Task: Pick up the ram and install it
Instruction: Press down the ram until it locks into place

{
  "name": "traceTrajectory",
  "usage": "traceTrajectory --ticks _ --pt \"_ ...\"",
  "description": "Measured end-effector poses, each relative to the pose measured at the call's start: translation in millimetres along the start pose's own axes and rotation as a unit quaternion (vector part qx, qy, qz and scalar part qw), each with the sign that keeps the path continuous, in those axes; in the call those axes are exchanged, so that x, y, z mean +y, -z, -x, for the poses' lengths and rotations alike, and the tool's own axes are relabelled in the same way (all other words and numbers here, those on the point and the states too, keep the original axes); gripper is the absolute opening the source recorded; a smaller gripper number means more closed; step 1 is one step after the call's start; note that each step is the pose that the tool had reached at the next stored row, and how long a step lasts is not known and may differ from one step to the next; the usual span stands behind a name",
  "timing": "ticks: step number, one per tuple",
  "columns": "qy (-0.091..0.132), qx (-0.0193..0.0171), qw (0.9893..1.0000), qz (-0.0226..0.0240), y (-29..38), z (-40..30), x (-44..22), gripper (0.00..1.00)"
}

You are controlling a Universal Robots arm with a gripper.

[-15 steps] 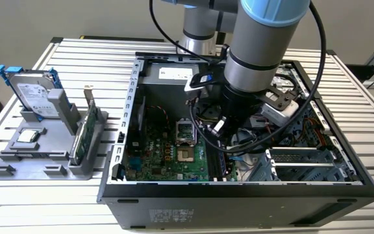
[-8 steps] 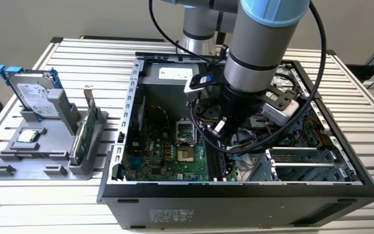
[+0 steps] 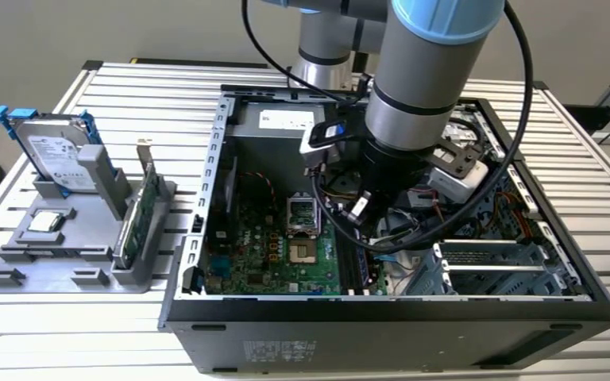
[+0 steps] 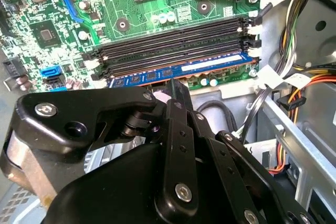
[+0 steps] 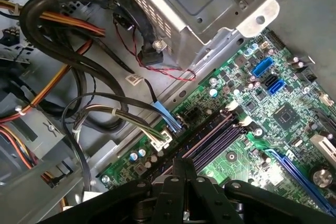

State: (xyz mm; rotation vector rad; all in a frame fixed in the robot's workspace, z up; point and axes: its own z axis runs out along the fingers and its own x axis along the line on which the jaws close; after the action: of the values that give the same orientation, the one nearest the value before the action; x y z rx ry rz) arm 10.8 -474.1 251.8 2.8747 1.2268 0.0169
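– So, what are the jaws doing?

– Nearly together. In the second wrist view the gripper (image 4: 176,85) has its dark fingers (image 4: 177,103) drawn in narrow on the upper edge of the ram stick (image 4: 210,66), which stands on edge in the slot nearest the cables. The first wrist view shows the gripper (image 5: 184,165) the same way, two finger bars side by side with only a slit between.

– And the stick itself?

– Upright in its slot on the motherboard (image 4: 157,14), pale label facing the camera. The neighbouring black slots (image 4: 173,38) lie just beside it.

– How is the arm posed?

– Steeply downward. In the exterior view the arm (image 3: 422,79) drops from twelve o'clock into the open computer case (image 3: 390,317), with the gripper (image 3: 361,234) low over the board, to the right of the processor socket (image 3: 303,214).

– What else is in the picture?

– At nine o'clock from the case, close beside it, a grey rack (image 3: 72,266) holds a hard drive (image 3: 56,151) and a green card (image 3: 140,206).

– Anything hard to make out?

– The exact contact between pads and stick sits behind the finger. Cable bundles (image 5: 63,24) cover much of the case floor, and the arm's upper part is cut off by the frame.
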Motion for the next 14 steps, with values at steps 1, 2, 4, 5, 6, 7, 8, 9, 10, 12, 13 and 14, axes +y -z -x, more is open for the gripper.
traceTrajectory --ticks 1,2,4,5,6,7,8,9,10,12,13,14 --pt "0.002 0.0 1.0 0.0 0.0 0.0 0.0 0.0" --pt "0.004 0.0001 1.0 0.0 0.0 0.0 0.0 0.0" --pt "0.008 0.0001 1.0 0.0 -0.1 0.1 0.0 0.0" --pt "0.01 0.0001 0.9999 0.0 -0.1 0.1 0.0 0.0" --pt "0.012 0.0002 0.9999 0.0 -0.2 0.1 0.0 0.0" --pt "0.015 0.0002 0.9999 0.0 -0.2 0.1 -0.1 0.0" --pt "0.017 0.0003 0.9999 0.0 -0.3 0.1 -0.1 0.0" --pt "0.019 0.0003 0.9998 -0.0001 -0.3 0.1 -0.1 0.0" --pt "0.021 0.0004 0.9998 -0.0001 -0.4 0.1 -0.1 0.0" --pt "0.025 0.0004 0.9997 -0.0001 -0.5 0.2 -0.2 0.0" --pt "0.027 0.0005 0.9996 -0.0001 -0.5 0.2 -0.2 0.0" --pt "0.029 0.0005 0.9996 -0.0001 -0.6 0.2 -0.2 0.0"
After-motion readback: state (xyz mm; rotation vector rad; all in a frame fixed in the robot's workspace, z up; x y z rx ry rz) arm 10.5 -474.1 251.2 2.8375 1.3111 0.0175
